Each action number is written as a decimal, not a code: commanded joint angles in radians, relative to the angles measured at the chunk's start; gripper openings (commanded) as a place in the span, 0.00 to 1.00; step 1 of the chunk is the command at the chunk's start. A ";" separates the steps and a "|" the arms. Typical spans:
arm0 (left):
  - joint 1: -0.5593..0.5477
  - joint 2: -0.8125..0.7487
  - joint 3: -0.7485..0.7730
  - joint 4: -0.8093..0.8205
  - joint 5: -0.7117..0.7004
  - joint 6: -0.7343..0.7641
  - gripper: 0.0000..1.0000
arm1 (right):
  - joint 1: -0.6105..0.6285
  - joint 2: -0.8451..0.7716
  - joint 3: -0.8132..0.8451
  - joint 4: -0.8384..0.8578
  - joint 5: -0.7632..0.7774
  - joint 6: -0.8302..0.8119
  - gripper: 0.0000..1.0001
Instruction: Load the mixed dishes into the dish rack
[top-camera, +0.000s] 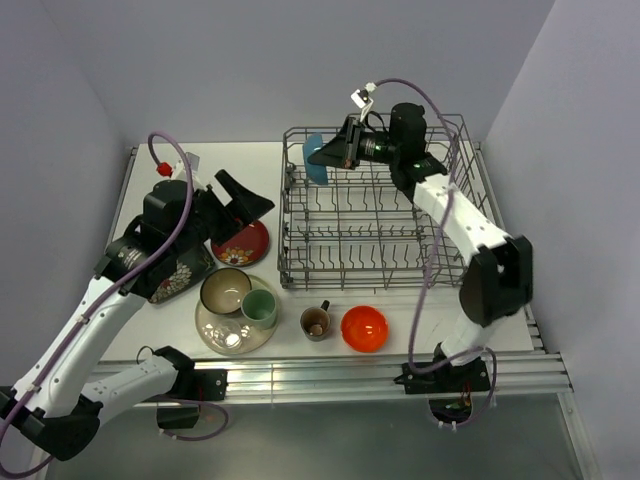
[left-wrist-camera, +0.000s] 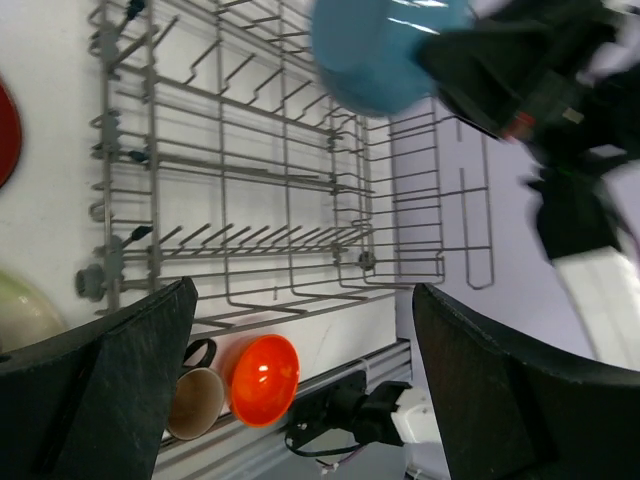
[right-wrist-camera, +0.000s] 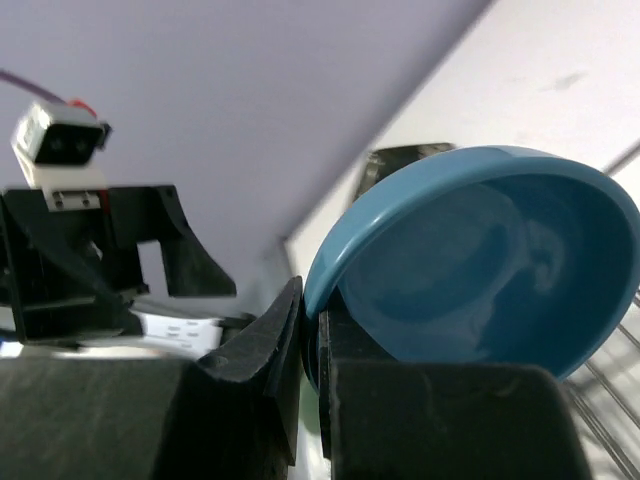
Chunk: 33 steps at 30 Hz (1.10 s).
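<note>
The grey wire dish rack (top-camera: 350, 214) stands at the back right of the table. My right gripper (top-camera: 336, 152) is shut on the rim of the blue-inside bowl (top-camera: 314, 158) and holds it on edge over the rack's back left corner. In the right wrist view the gripper (right-wrist-camera: 310, 320) pinches the bowl's (right-wrist-camera: 480, 270) rim. My left gripper (top-camera: 245, 200) hangs open and holds nothing, above the red saucer (top-camera: 243, 243). In the left wrist view it (left-wrist-camera: 305, 290) faces the rack (left-wrist-camera: 285, 175), the blue bowl (left-wrist-camera: 385, 50) and the orange bowl (left-wrist-camera: 263, 378).
In front of the rack stand a small brown mug (top-camera: 316, 322) and the orange bowl (top-camera: 364, 328). Left of them a cream plate (top-camera: 212, 335) carries a tan bowl (top-camera: 225, 291), a pale green cup (top-camera: 260, 308) and a clear glass (top-camera: 232, 340). A black square plate (top-camera: 180, 275) lies under my left arm.
</note>
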 joint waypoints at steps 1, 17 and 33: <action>-0.001 -0.027 0.007 0.131 0.073 0.052 0.95 | -0.039 0.122 0.011 0.513 -0.250 0.398 0.00; 0.004 0.040 -0.003 0.143 0.131 0.095 0.93 | -0.072 0.423 0.027 1.016 -0.136 0.796 0.00; 0.036 0.045 -0.019 0.148 0.159 0.111 0.93 | -0.075 0.423 -0.094 0.906 0.055 0.699 0.00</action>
